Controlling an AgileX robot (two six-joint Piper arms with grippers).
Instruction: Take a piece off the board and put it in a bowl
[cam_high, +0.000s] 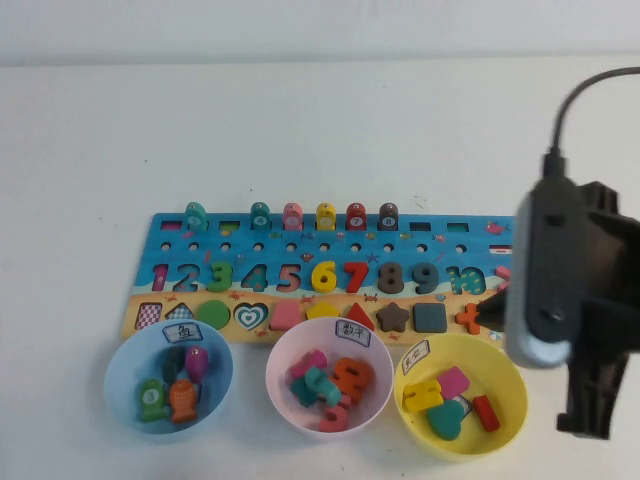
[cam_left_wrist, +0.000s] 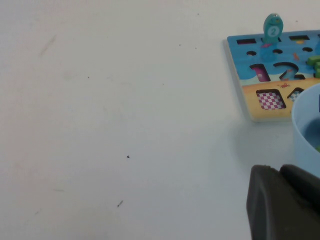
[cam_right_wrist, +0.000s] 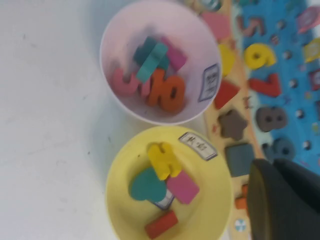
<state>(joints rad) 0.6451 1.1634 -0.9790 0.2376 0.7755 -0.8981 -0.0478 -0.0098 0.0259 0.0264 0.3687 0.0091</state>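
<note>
The board (cam_high: 400, 245) lies across the table's middle, and its right end is covered by my right arm. The yellow bowl (cam_high: 508, 385) stands in front of it at the right, with a white label (cam_right_wrist: 197, 145) on its rim. A yellow piece of two joined bars (cam_high: 422, 393) lies inside this bowl, also seen in the right wrist view (cam_right_wrist: 162, 160). My right gripper (cam_right_wrist: 274, 167) is shut and empty. It hangs over the board's right end beside the orange plus (cam_high: 468, 317). My left gripper (cam_left_wrist: 280, 171) is shut over bare table left of the board (cam_left_wrist: 250, 55).
A pink bowl (cam_high: 283, 372) with numbers and a light blue bowl (cam_high: 120, 370) with fish stand left of the yellow bowl. The yellow bowl also holds a pink rectangle (cam_right_wrist: 183, 186), a teal heart (cam_right_wrist: 146, 185) and a red bar (cam_right_wrist: 161, 225).
</note>
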